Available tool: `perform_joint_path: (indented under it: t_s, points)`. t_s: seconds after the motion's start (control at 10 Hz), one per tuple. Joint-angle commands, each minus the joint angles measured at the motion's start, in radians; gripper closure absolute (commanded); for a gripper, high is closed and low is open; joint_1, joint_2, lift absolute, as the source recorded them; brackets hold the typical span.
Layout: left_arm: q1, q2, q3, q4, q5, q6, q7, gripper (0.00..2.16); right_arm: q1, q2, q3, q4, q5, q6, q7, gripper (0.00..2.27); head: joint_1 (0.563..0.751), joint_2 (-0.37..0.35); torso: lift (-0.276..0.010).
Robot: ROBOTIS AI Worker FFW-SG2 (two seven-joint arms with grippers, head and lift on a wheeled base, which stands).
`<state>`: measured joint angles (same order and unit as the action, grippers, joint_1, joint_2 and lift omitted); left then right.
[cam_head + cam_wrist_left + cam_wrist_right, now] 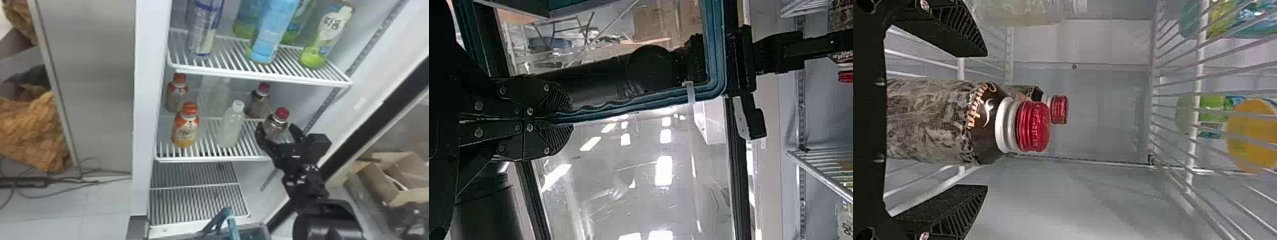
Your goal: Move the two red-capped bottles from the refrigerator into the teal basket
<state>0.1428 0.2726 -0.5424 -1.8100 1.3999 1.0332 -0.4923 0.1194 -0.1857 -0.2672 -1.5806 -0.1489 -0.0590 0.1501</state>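
Note:
On the middle shelf, my right gripper (280, 135) stands open around the front red-capped bottle (276, 125). The right wrist view has that bottle (948, 122) between the spread fingers of my right gripper (985, 120), with a gap on each side. Behind it stands the second red-capped bottle (258, 101), whose cap also appears in the right wrist view. At the head view's bottom edge is the teal basket (252, 230) with its handle raised. In the left wrist view, my left gripper (564, 120) is shut at the basket's teal handle (639, 104).
Left of the front red-capped bottle stand a white-capped bottle (230, 126) and an orange-capped bottle (185, 127), with similar ones behind. Tall bottles fill the upper shelf (223, 71) above. The refrigerator's side wall and black door frame (360, 131) lie to the right.

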Motion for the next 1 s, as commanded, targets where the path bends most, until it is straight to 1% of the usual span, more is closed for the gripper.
perform_joint_path:
  t_s: [0.0,0.1,0.2,0.3,0.4,0.6,0.7,0.9]
  points:
    - [-0.001,0.000,0.000,0.000,0.000,-0.002,0.000,1.12,-0.026,-0.003,0.000,0.026,0.005,0.005,0.002,0.07,0.695,-0.350,-0.228]
    - [-0.001,-0.001,0.000,0.000,0.000,-0.002,0.000,1.12,-0.039,-0.005,0.000,0.041,0.005,0.005,0.005,0.11,0.695,-0.350,-0.228]
    - [-0.001,0.000,0.000,0.000,0.000,-0.002,0.000,1.12,-0.046,-0.008,0.000,0.045,-0.005,0.010,0.008,0.24,0.695,-0.350,-0.228]
    - [0.002,0.000,-0.002,0.000,0.002,-0.002,0.000,1.12,-0.048,-0.008,0.000,0.048,-0.017,0.010,0.013,0.49,0.695,-0.350,-0.228]
    - [0.002,0.000,-0.002,0.000,0.002,-0.002,0.000,1.12,-0.046,-0.008,0.000,0.053,-0.033,0.010,0.014,0.65,0.695,-0.350,-0.228]
    - [0.002,0.002,-0.004,0.000,0.002,-0.002,0.000,1.12,-0.039,-0.006,0.000,0.043,-0.051,0.015,0.014,0.66,0.695,-0.350,-0.228]
    - [0.002,0.002,-0.006,0.000,0.002,0.000,0.000,1.12,-0.019,-0.006,0.000,0.004,-0.068,0.032,0.019,0.66,0.695,-0.350,-0.228]
    - [0.002,0.002,-0.004,0.000,0.008,0.000,0.000,1.12,0.040,-0.006,-0.002,-0.092,-0.138,0.059,0.023,0.66,0.695,-0.350,-0.228]
